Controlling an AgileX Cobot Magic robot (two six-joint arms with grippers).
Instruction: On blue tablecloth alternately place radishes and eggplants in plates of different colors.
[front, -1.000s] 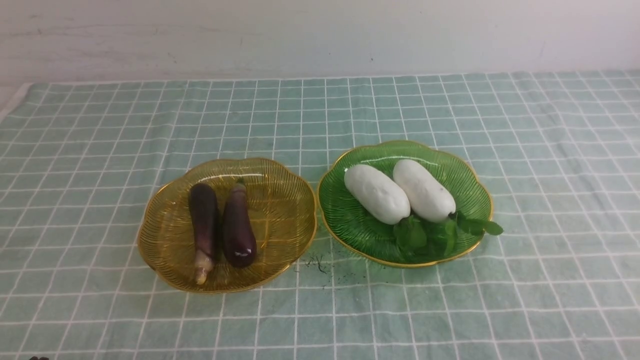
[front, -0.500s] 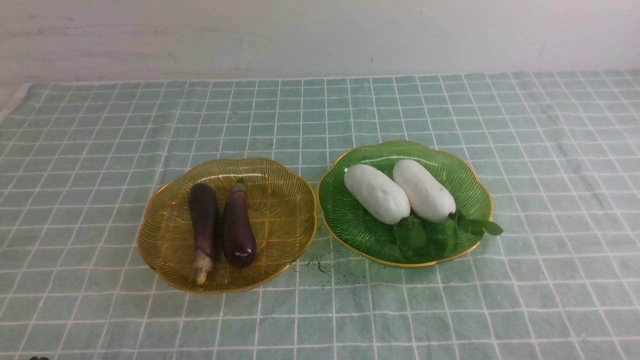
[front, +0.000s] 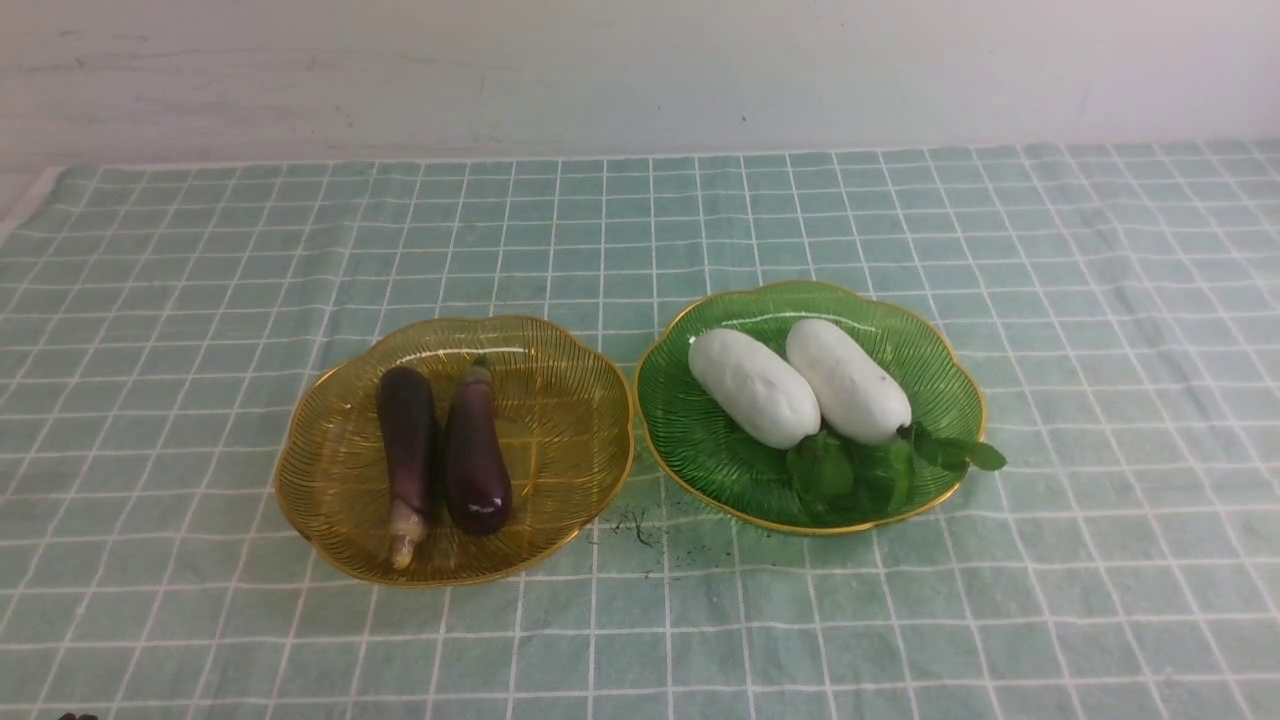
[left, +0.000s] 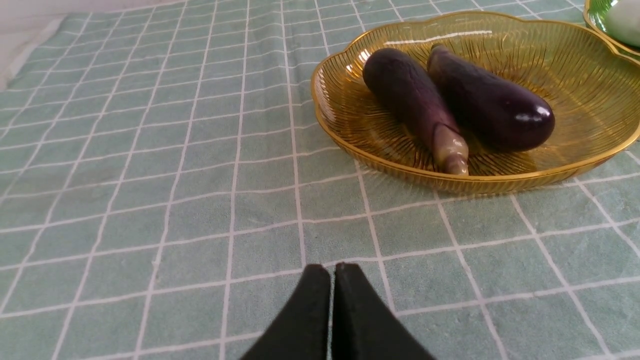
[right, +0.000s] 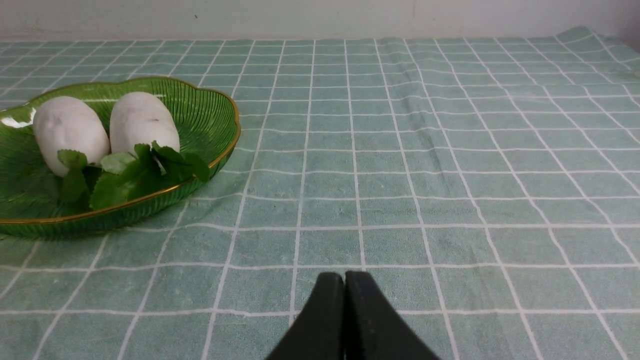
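1. Radishes — two white ones, left radish (front: 753, 388) and right radish (front: 848, 380), lie side by side and touching in the green plate (front: 700, 440), their leafy sprigs (front: 860, 465) pointing toward the robot; one leaf hangs over the near right rim.
2. Eggplants share the amber plate (front: 560, 440): the tan-stemmed eggplant (front: 406, 440) on the left, stem end toward the robot, and the glossy eggplant (front: 476, 460) pressed against its right side, cap end pointing away.
3. The two plates sit next to each other on the blue tablecloth (front: 200, 300), amber left, green right, rims nearly meeting.
4. Small dark specks (front: 635, 525) mark the cloth just in front of the gap between plates.
5. Left gripper (left: 332, 272) — fingers pressed together, holding nothing, over bare cloth near the amber plate.
6. Right gripper (right: 345, 280) likewise clenched and empty, over open cloth to the right of the green plate.
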